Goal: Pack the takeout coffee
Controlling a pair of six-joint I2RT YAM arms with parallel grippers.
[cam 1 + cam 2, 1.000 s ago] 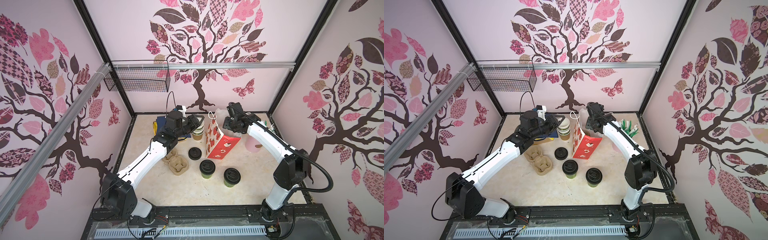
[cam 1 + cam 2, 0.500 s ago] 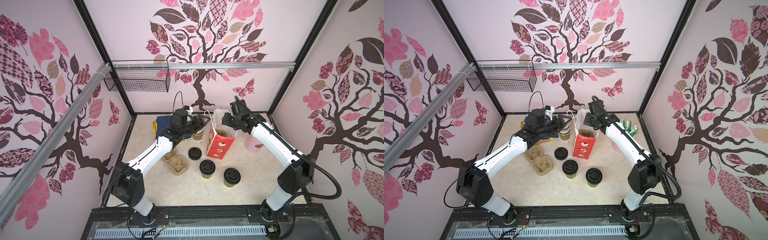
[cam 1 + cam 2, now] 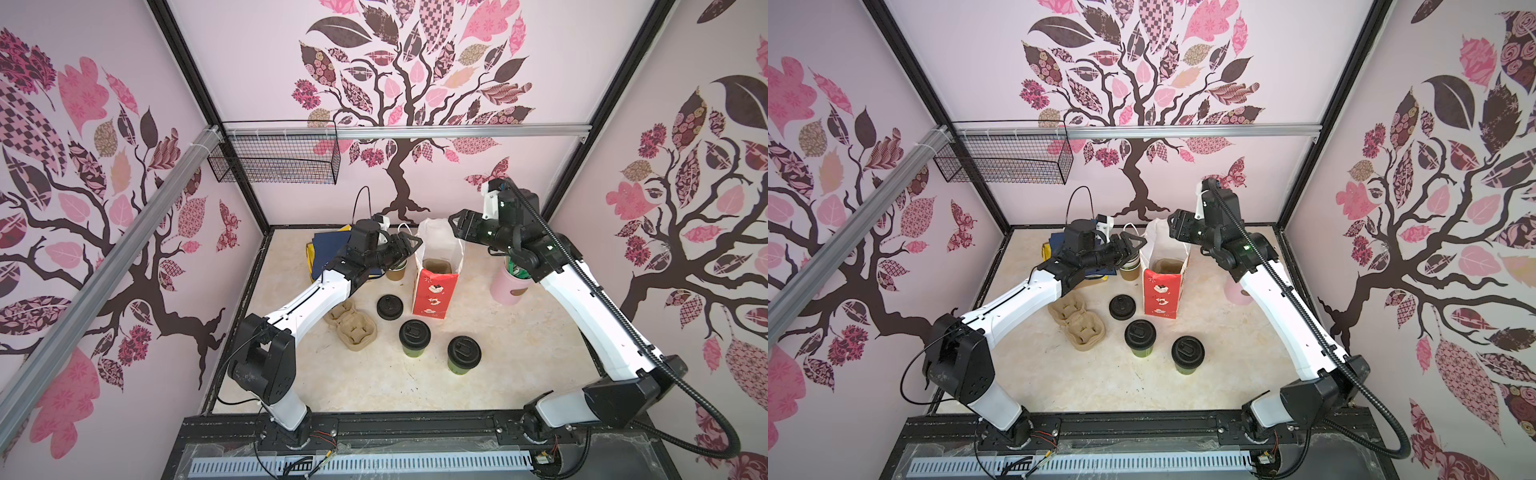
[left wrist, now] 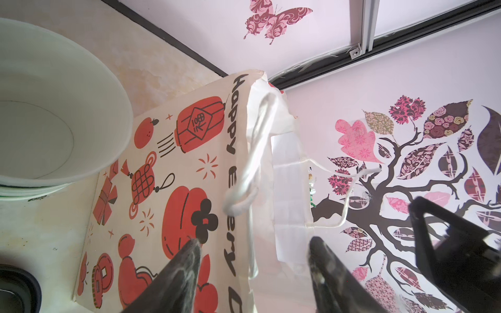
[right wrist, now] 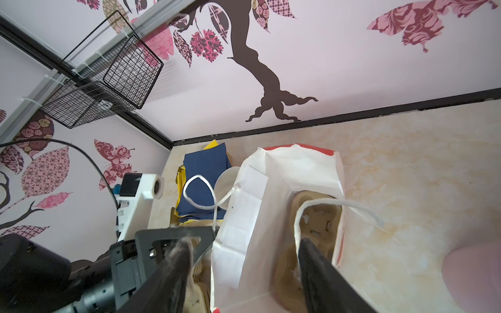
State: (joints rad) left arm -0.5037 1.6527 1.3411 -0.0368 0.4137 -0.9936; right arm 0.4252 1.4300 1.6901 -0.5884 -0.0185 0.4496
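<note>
Bags (image 3: pixel 328 253), navy and yellow, lie folded flat at the back left; spares, I judge. Nearer me sits what I take for a two-cup pulp carrier on the table. My left gripper (image 3: pixel 411 242) hovers at the left rim of the red paper bag (image 3: pixel 432 293), jaws parted and clamping nothing. I read that as placed to spread the mouth. Below it stands one stack of brown cups (image 3: pixel 395 274), and one loose lid (image 3: pixel 390 307) lies just beside the bag's base. The bag stands upright and open with one carrier tray (image 3: pixel 436 266) seated at its bottom, ready to take cups. The takeout coffee is not packed yet. The first green cup (image 3: pixel 414 338) stands in front of the bag and the second green cup (image 3: pixel 464 353) near it to the right, two in all, both lidded and upright. My right gripper (image 3: pixel 456 222) hangs at the bag's right rim, jaws likewise apart and empty. One pink cup (image 3: pixel 509 286) stands far right.
</note>
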